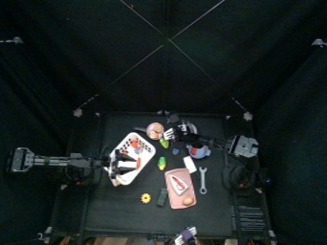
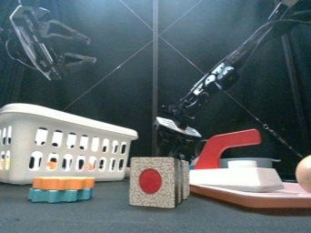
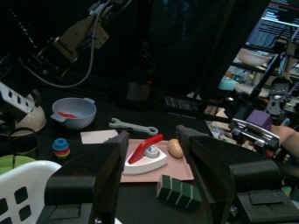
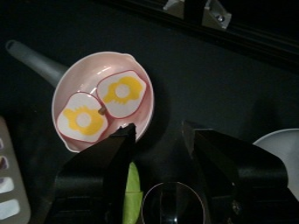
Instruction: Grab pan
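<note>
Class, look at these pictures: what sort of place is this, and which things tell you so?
Probably a robot test pen: black curtains enclose a small table of toy kitchenware, such as a pink pan holding fried eggs.

**Right end effector above the pan, with clutter close by**

The right end effector (image 4: 156, 162) hangs with jaws wide apart just short of the pink pan (image 4: 100, 98), and the bare dark tabletop (image 4: 222, 79) beyond and beside the pan leaves open room. Two fried-egg pieces (image 4: 103, 105) fill the pan's bowl. A green stalk (image 4: 132, 192) lies directly under the jaws, a dark round cup (image 4: 176, 203) sits beside it, and a white bowl's rim (image 4: 281, 153) crowds one flank. The pan's grey handle (image 4: 35, 59) points away from the end effector, unobstructed. The left end effector (image 3: 152, 175) hangs well apart, over the white basket (image 2: 67, 136).
</note>
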Robot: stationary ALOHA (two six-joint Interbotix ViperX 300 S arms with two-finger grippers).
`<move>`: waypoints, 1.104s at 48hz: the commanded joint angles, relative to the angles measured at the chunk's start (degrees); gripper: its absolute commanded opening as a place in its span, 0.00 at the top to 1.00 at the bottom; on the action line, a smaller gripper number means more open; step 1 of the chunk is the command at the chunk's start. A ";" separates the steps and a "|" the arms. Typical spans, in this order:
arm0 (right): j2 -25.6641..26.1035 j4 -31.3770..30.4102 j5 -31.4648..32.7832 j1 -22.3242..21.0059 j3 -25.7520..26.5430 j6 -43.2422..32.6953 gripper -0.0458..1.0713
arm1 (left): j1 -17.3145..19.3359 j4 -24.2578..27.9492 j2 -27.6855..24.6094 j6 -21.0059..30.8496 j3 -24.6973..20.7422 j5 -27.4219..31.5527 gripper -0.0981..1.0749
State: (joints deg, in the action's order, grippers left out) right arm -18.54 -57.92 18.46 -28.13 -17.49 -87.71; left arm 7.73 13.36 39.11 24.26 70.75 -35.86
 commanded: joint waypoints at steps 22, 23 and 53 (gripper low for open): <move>-5.19 0.09 0.00 -0.35 6.33 0.09 0.22 | 0.09 0.00 0.00 -0.09 -0.62 -0.18 0.19; -5.45 0.09 0.00 -0.44 6.50 0.09 0.22 | 0.09 0.00 0.00 -0.09 -0.62 -0.18 0.18; -7.21 0.53 1.05 -0.44 6.94 0.09 0.37 | 0.09 0.00 0.00 -0.09 -0.62 -0.18 0.18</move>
State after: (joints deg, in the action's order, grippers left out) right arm -26.89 -57.39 19.25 -28.30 -11.60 -87.71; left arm 7.73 13.45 39.11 24.26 70.84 -35.86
